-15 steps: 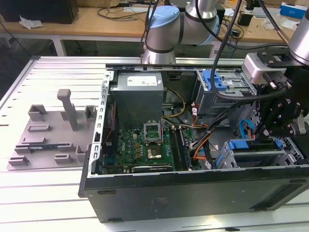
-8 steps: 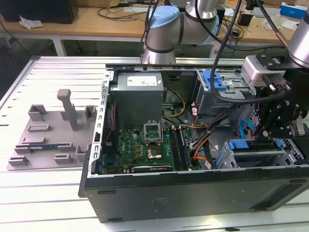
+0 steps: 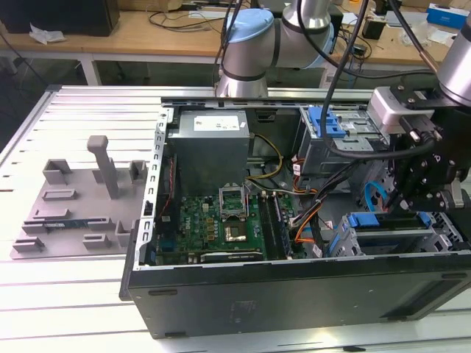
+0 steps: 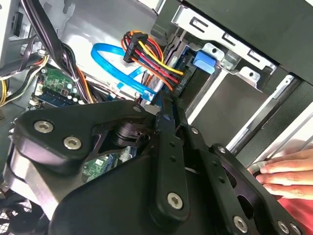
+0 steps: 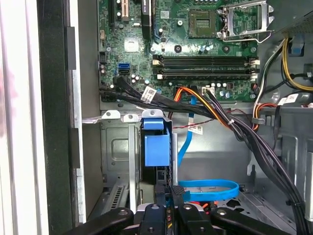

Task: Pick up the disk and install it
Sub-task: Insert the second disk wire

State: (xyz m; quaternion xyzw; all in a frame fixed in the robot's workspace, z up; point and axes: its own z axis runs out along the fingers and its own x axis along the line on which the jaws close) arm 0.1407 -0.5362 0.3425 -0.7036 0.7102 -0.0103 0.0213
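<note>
Black claw [image 5: 168,198], fingers closed together, hangs at the open black computer case's [image 3: 294,294] 4 o'clock corner, over the blue-bracketed silver disk [image 5: 157,147] seated in the grey metal drive cage [image 5: 117,147].

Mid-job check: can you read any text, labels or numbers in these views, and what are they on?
Nothing can be read.
The white sticker on the grey power supply box: print too small.
The white cable tags in the first wrist view: blurred.
Markings on the motherboard: too small.
</note>
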